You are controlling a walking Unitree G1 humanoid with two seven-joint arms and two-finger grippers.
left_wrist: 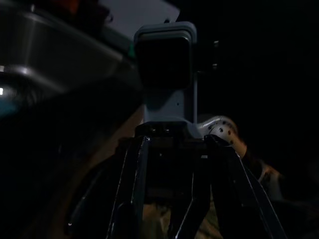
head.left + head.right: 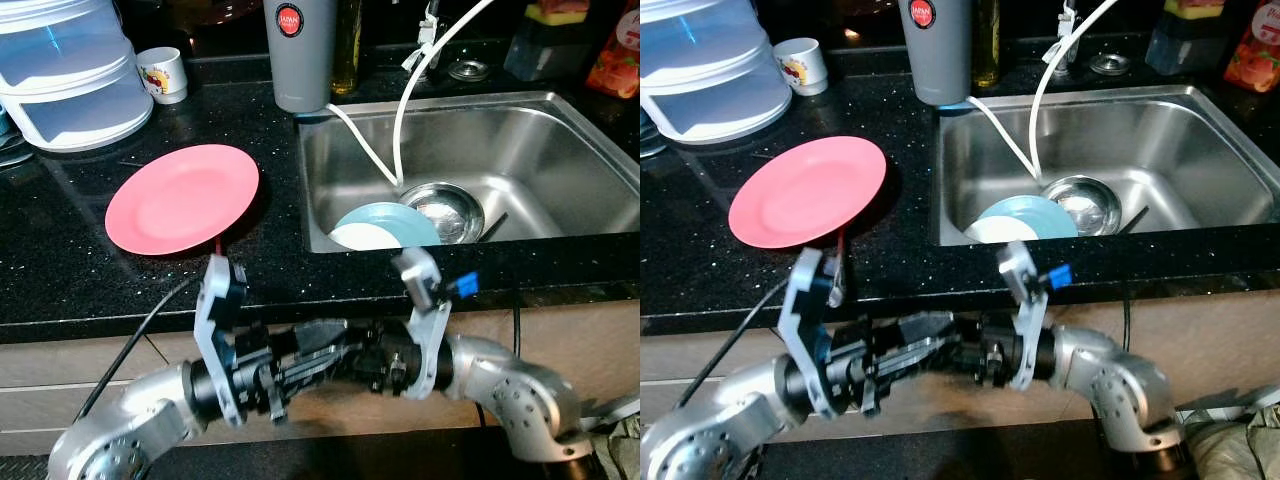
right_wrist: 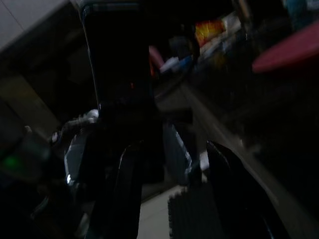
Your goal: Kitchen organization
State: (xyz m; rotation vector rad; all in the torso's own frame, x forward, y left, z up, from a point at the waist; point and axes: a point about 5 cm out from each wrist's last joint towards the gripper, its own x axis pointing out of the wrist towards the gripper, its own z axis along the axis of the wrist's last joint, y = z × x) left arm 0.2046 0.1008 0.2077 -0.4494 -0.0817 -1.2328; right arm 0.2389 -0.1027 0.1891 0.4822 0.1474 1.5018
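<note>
Facing each other below the counter edge (image 2: 300,300), both claws hang released; red plate (image 2: 183,198) lies beside the sink (image 2: 560,150).

Both silver arms are folded in low before the body, forearms turned inward so the wrists point at each other. The left gripper (image 2: 325,345) reaches toward the right, its long black fingers (image 1: 130,189) spread with a clear gap between them. The right gripper (image 2: 335,362) points back toward the left — its fingers (image 3: 227,184) also stand apart. The two sets of fingertips overlap near the middle, neither holding anything.
</note>
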